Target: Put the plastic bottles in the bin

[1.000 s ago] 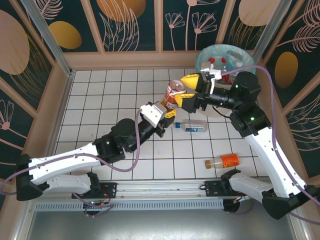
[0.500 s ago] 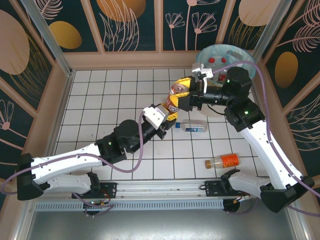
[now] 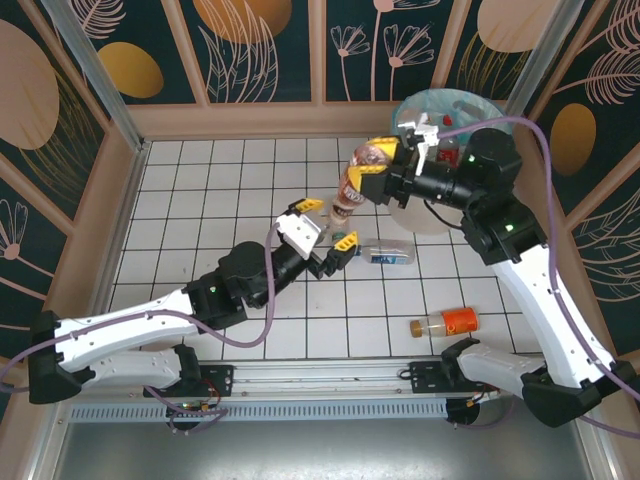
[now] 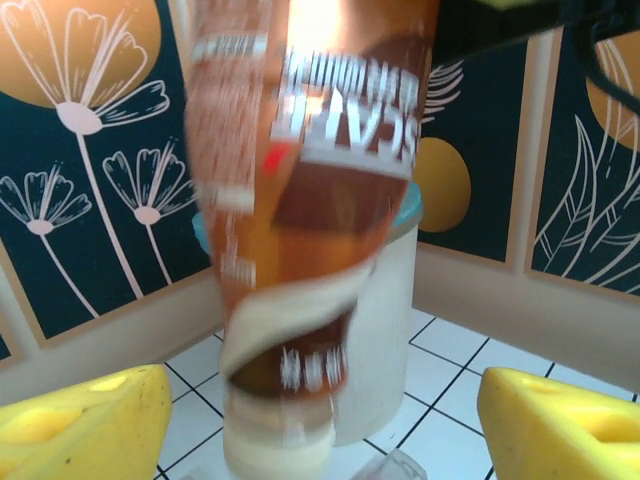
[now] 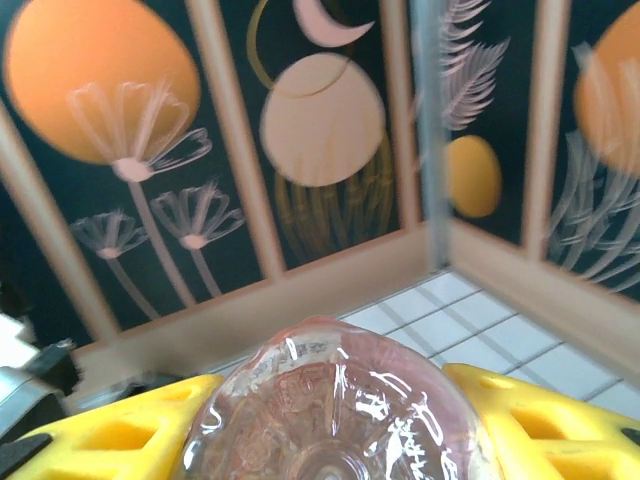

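A clear plastic bottle with a brown-orange label (image 3: 352, 190) hangs cap down over the tiles, left of the bin. My right gripper (image 3: 372, 160) is shut on its base end; in the right wrist view the bottle's base (image 5: 340, 400) sits between the yellow fingers (image 5: 110, 430). Just below the bottle, my left gripper (image 3: 324, 224) is open and not touching it. In the left wrist view the bottle (image 4: 310, 200) stands between the spread fingertips (image 4: 80, 420). The off-white bin (image 3: 412, 214) with its blue-green bag stands at the far right, with several bottles inside.
A blue-labelled bottle (image 3: 386, 253) lies on the tiles right of my left gripper. An orange bottle (image 3: 448, 322) lies nearer the front, right of centre. Wooden walls with dark flower panels enclose the tiled floor. The bin (image 4: 395, 320) shows behind the bottle in the left wrist view.
My left gripper has opened, let go of the brown-labelled bottle and dropped back a little. My right gripper now holds that bottle and has shifted it slightly towards the bin.
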Action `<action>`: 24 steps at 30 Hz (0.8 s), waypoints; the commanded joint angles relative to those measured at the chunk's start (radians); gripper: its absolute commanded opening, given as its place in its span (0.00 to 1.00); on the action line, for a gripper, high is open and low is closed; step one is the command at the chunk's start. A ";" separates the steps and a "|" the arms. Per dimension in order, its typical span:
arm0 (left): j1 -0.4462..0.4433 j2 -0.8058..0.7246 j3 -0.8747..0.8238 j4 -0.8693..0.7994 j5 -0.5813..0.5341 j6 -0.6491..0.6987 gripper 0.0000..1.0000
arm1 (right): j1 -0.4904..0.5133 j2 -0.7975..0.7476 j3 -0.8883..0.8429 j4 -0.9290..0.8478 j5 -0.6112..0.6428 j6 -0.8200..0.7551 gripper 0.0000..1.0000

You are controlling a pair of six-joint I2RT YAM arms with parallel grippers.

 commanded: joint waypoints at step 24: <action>-0.001 -0.228 -0.128 -0.036 -0.175 -0.098 0.85 | -0.338 0.282 0.083 -0.094 0.903 -0.142 0.49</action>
